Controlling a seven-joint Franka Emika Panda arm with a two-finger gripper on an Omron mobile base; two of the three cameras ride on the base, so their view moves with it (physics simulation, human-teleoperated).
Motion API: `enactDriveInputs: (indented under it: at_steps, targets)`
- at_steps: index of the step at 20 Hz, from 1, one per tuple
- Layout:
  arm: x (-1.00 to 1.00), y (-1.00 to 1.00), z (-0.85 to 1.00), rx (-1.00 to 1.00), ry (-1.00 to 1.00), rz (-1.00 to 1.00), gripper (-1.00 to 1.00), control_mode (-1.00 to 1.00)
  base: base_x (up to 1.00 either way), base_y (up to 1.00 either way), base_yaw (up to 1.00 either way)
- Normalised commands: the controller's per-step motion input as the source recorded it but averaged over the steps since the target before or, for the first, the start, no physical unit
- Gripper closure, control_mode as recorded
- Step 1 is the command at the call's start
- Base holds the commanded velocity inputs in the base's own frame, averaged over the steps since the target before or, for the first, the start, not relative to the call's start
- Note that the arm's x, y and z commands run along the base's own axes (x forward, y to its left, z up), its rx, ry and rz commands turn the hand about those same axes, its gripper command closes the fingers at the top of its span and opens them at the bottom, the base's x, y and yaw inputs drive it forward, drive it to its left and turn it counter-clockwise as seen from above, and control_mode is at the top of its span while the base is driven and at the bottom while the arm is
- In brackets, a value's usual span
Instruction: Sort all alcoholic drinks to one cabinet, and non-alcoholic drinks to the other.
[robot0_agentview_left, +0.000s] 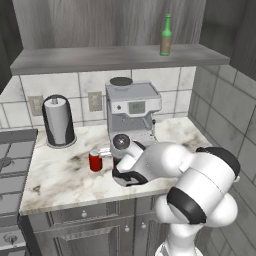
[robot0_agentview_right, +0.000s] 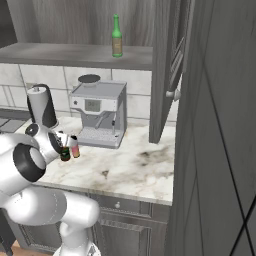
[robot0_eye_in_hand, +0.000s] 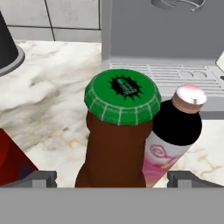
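Note:
The dark brown beer bottle (robot0_eye_in_hand: 116, 148), green-capped, stands close below my hand on the marble counter. It sits between the fingertips (robot0_eye_in_hand: 41, 178) of my open gripper (robot0_eye_in_hand: 112, 179), with a gap on both sides. The small pink bottle (robot0_eye_in_hand: 175, 131) with its pink cap touches the brown bottle's right side. The red soda can (robot0_agentview_left: 95, 161) stands just left of them. In the right base view my gripper (robot0_agentview_right: 62, 145) hovers by the brown bottle (robot0_agentview_right: 65, 154) and the pink bottle (robot0_agentview_right: 75, 147). The green beer bottle (robot0_agentview_left: 166, 35) stands upright on the open wall cabinet's shelf (robot0_agentview_left: 100, 57).
A grey coffee machine (robot0_agentview_left: 132, 107) stands right behind the bottles. A dark paper towel holder (robot0_agentview_left: 58, 120) is at the back left, with the stove (robot0_agentview_left: 12, 165) beyond it. An open cabinet door (robot0_agentview_right: 167, 70) with a round knob hangs over the counter's right part.

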Motion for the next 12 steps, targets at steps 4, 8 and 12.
enactDriveInputs:
  at_steps: [4, 8, 12]
  targets:
    - [0.00, 0.00, 0.00, 0.00, -0.03, -0.04, -1.00, -1.00, 0.00, 0.00, 0.00]
    - [0.00, 0.00, 0.00, 0.00, -0.02, -0.04, -1.00, -1.00, 0.00, 0.00, 0.00]
    - [0.00, 0.00, 0.00, 0.00, -0.01, -0.04, 1.00, -1.00, 0.00, 0.00, 0.00]
